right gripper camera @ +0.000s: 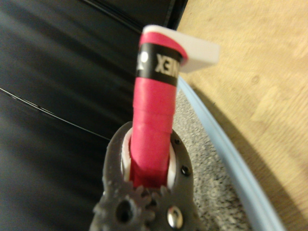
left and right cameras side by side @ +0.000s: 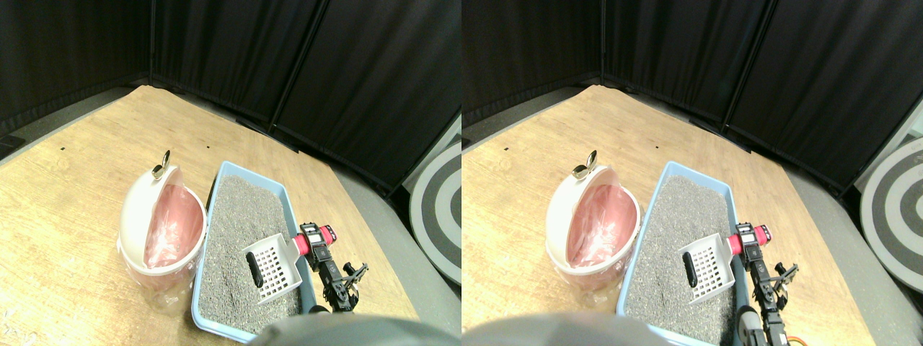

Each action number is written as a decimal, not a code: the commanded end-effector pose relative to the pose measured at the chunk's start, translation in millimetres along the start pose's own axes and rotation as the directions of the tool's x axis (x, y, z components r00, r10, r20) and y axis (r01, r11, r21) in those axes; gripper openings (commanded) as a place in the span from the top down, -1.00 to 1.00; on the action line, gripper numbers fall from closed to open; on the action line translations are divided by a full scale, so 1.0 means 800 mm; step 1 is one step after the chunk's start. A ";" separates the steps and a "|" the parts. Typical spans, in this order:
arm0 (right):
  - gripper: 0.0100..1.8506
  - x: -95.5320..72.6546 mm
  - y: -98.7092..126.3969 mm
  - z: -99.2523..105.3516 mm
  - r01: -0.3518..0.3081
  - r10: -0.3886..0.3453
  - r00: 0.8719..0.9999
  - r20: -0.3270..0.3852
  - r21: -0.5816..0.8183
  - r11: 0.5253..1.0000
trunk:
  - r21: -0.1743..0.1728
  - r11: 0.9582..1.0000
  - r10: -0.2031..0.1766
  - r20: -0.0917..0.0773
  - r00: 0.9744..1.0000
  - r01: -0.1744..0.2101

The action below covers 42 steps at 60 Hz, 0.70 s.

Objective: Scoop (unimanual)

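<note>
The right manipulator is reaching up from the near right, its dark two-jaw gripper closing around the pink wrapped handle of a white slotted plastic scoop, which is hovering over grey litter in the light-blue tray.

White slotted scoop with dark lump, above grey litter.

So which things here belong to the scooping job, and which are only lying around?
For the job:
- white scoop with pink wrapped handle, a dark lump in it
- blue litter tray with grey litter
- white bin, lid open, pink bag inside
- right gripper, shut on the handle

Just lying around:
- grey ringed mat
- black curtains
</note>
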 end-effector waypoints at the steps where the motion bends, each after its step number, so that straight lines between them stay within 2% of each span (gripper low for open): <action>1: 0.95 -0.006 -0.004 0.014 0.026 -0.026 1.000 -0.003 0.081 0.996 | 0.010 1.000 0.008 -0.003 1.000 -0.008; 3: 0.95 -0.009 -0.006 0.024 0.044 -0.044 0.999 -0.002 0.123 0.991 | 0.011 1.000 0.008 -0.001 1.000 -0.008; 7: 0.95 -0.009 -0.010 0.032 0.035 -0.036 0.999 0.004 0.145 0.989 | 0.013 1.000 0.006 0.005 1.000 -0.006; 8: 0.95 -0.008 -0.013 0.039 0.015 -0.018 1.000 0.017 0.172 0.985 | 0.012 1.000 0.006 0.008 1.000 -0.006; 16: 0.95 -0.006 -0.020 0.055 0.032 -0.038 0.999 0.022 0.228 0.973 | 0.011 1.000 0.010 0.026 1.000 -0.010; 21: 0.95 -0.005 -0.021 0.057 0.055 -0.062 0.998 0.023 0.235 0.970 | 0.007 1.000 0.016 0.037 0.999 -0.016; 27: 0.95 -0.004 -0.021 0.057 0.072 -0.082 0.996 0.026 0.256 0.964 | 0.005 1.000 0.021 0.042 0.999 -0.021; 37: 0.95 -0.002 -0.022 0.053 0.035 -0.061 0.995 0.075 0.312 0.949 | -0.003 0.999 0.032 0.058 0.998 -0.032; 42: 0.95 -0.002 -0.023 0.050 0.023 -0.075 0.990 0.120 0.387 0.922 | -0.004 0.999 0.038 0.069 0.997 -0.038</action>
